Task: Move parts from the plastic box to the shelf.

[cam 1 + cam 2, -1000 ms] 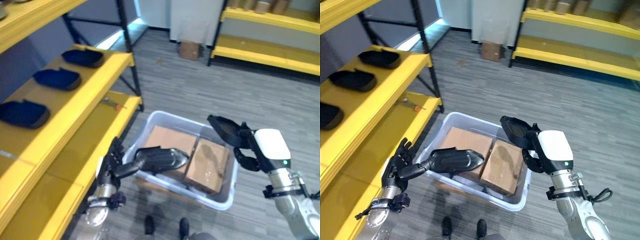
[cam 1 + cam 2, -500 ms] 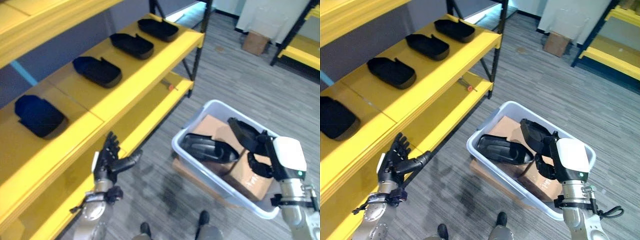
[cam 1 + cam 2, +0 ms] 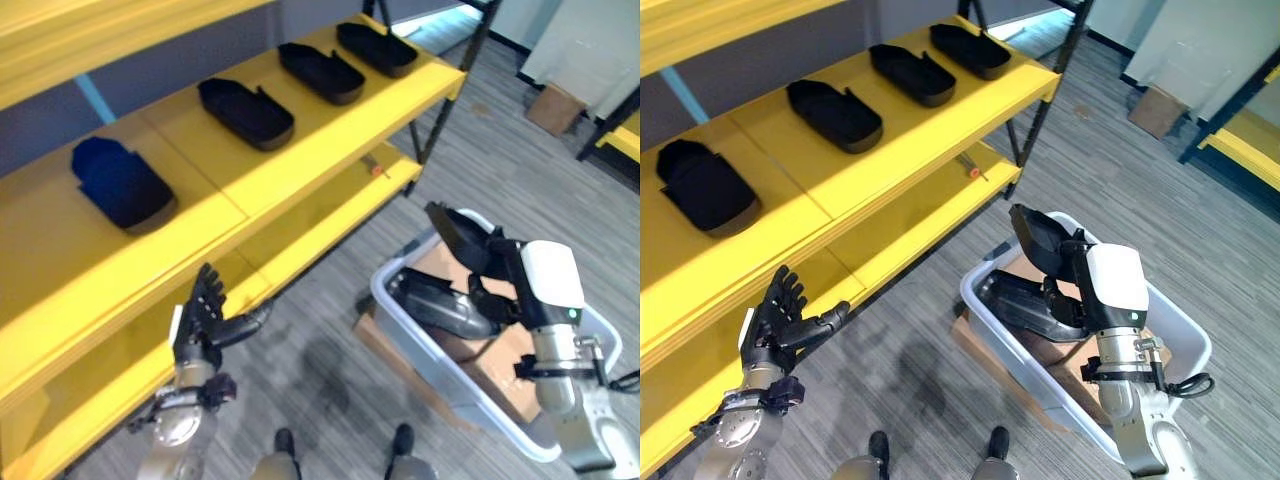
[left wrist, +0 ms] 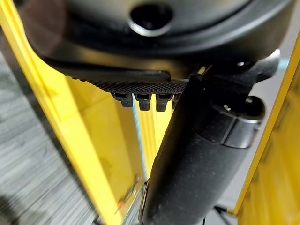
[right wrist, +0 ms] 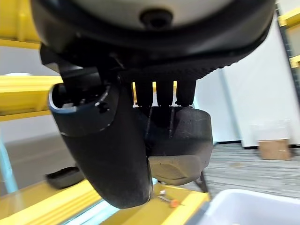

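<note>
My right hand (image 3: 497,268) is shut on a black moulded part (image 3: 447,226) and holds it above the grey plastic box (image 3: 400,325). In the right wrist view the thumb and fingers (image 5: 159,91) curl round that part (image 5: 178,140). A second black part (image 3: 440,306) lies inside the box on brown cartons (image 3: 500,362). My left hand (image 3: 203,322) is open with straight fingers, holding nothing, beside the front edge of the yellow shelf (image 3: 220,215). Several black parts lie in a row on the shelf, the nearest (image 3: 125,185) at the left.
A small screwdriver (image 3: 376,168) lies on the lower yellow shelf board (image 3: 330,215). A dark shelf post (image 3: 440,110) stands at the shelf's far corner. A cardboard box (image 3: 558,106) sits on the grey floor at the back, next to another yellow shelf (image 3: 620,140).
The camera has swung left toward the shelf. My left hand stayed open and empty near the shelf's edge. The right hand keeps its part.
</note>
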